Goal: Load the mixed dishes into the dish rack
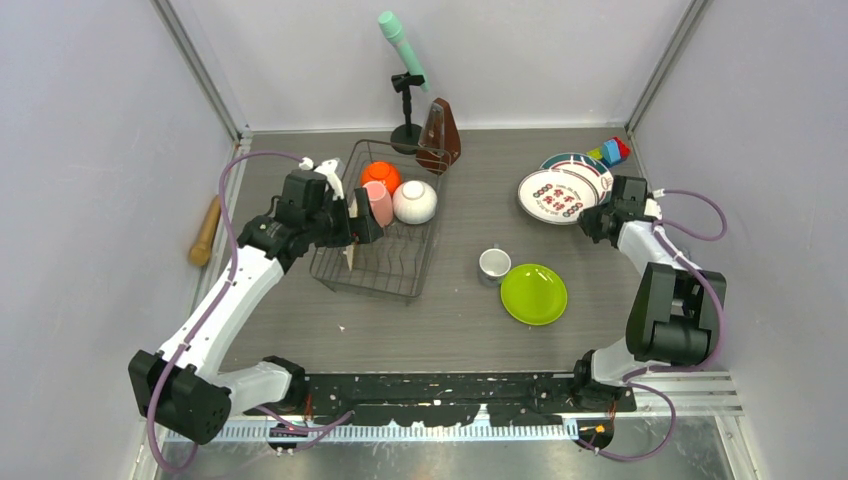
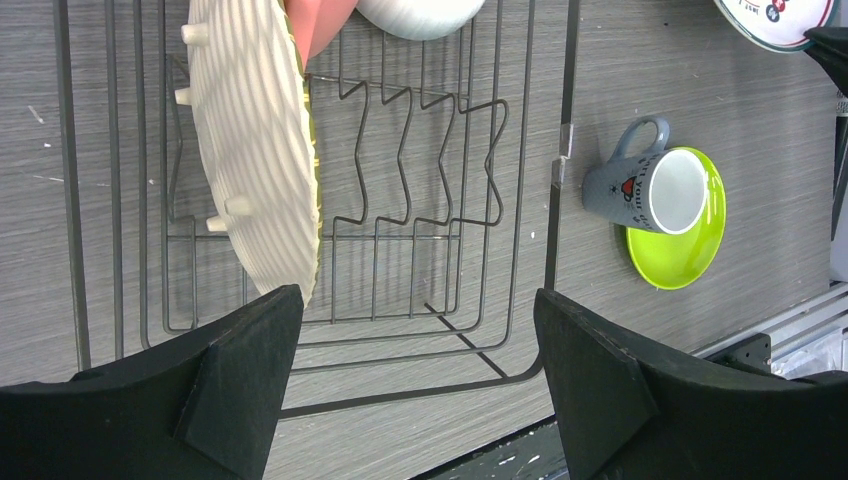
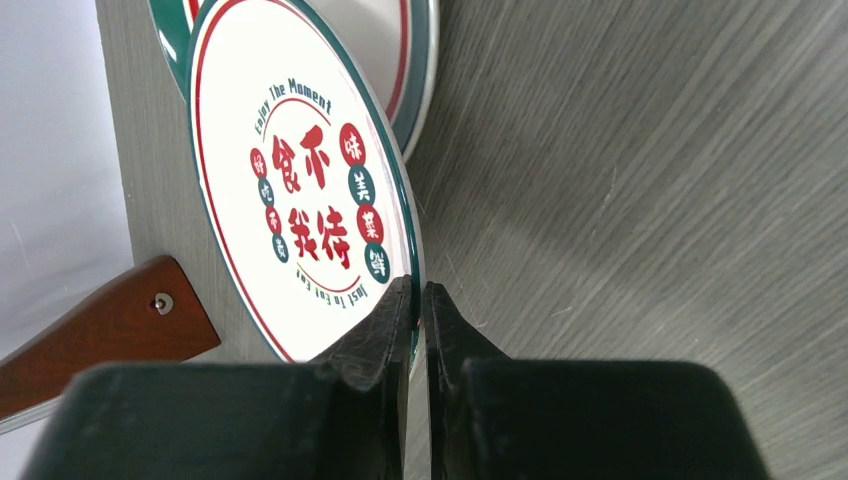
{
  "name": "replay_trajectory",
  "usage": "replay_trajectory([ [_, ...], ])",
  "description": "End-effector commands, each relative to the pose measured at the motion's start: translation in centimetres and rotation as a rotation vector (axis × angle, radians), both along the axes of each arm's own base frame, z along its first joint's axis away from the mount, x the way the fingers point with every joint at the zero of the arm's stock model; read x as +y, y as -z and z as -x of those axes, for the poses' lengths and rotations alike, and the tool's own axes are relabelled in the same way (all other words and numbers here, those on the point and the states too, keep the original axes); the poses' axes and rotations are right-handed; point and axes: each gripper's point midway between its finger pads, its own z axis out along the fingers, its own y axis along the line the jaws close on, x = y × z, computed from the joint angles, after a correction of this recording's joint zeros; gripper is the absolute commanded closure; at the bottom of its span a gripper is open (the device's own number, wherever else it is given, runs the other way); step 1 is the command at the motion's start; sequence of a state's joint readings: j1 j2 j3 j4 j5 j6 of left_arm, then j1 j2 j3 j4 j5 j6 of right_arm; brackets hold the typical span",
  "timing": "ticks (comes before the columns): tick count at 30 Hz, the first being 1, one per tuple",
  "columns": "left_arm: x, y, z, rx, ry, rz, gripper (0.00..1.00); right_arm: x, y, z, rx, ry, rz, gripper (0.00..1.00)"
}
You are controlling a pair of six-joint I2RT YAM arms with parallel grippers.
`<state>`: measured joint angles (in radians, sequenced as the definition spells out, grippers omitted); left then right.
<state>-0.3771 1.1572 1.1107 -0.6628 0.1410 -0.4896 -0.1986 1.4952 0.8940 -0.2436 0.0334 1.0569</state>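
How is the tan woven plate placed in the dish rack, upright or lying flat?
Upright, on its edge. The tan woven plate stands inside the dish rack, ribbed underside and small feet facing sideways.

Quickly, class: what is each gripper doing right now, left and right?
Left gripper: open, holding nothing.
Right gripper: closed on the rim of the white plate.

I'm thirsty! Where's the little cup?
In the top view the small cup sits right of centre, just left of the lime-green plate, right of the dish rack.
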Motion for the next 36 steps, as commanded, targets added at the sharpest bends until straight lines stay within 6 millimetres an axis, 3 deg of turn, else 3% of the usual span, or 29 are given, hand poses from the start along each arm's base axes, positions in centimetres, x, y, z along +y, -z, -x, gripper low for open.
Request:
replay_trajectory([
  [1,-0.2,-2.7,-0.3,-0.074,0.008,0.035,0.12,-0.5,-0.4,-1.7,-0.076,-0.007,0.012,0.85],
  [4,-0.2,-2.6,-0.2,-0.072,0.008,0.035,0.12,-1.1,-0.1,-2.7,-0.146,0.012,0.014,0.84],
  [7,-0.1,-2.5,-0.3,-0.07,0.005,0.03,0.12,-1.4,-0.2,-3.8,-0.203,0.02,-0.017,0.88],
  [13,0.0,-2.5,-0.2,-0.071,0.005,0.025,0.12,-3.1,1.0,-4.2,-0.194,0.082,-0.025,0.92],
  [16,0.1,-2.4,-0.3,-0.071,0.006,0.018,0.12,-3.2,1.2,-4.4,-0.199,0.07,-0.022,0.8],
  [19,0.1,-2.4,-0.4,-0.074,0.004,0.012,0.12,-2.7,1.8,-4.2,-0.208,0.064,-0.049,0.59],
  [24,0.1,-2.4,-0.5,-0.071,0.011,0.009,0.11,-2.6,2.1,-4.3,-0.221,0.075,-0.072,0.44],
  [27,0.2,-2.5,-0.6,-0.076,0.012,-0.003,0.11,-2.5,2.6,-4.5,-0.213,0.079,-0.084,0.24],
  [29,0.4,-2.5,-0.6,-0.078,0.008,-0.01,0.11,-2.5,3.1,-4.6,-0.201,0.086,-0.092,0.16],
  [34,0.4,-2.4,-0.5,-0.076,0.004,-0.01,0.11,-2.9,4.5,-5.3,-0.169,0.11,-0.109,0.13],
  [36,0.4,-2.4,-0.6,-0.073,0.004,-0.011,0.11,-2.9,5.2,-5.5,-0.151,0.117,-0.124,0.21],
])
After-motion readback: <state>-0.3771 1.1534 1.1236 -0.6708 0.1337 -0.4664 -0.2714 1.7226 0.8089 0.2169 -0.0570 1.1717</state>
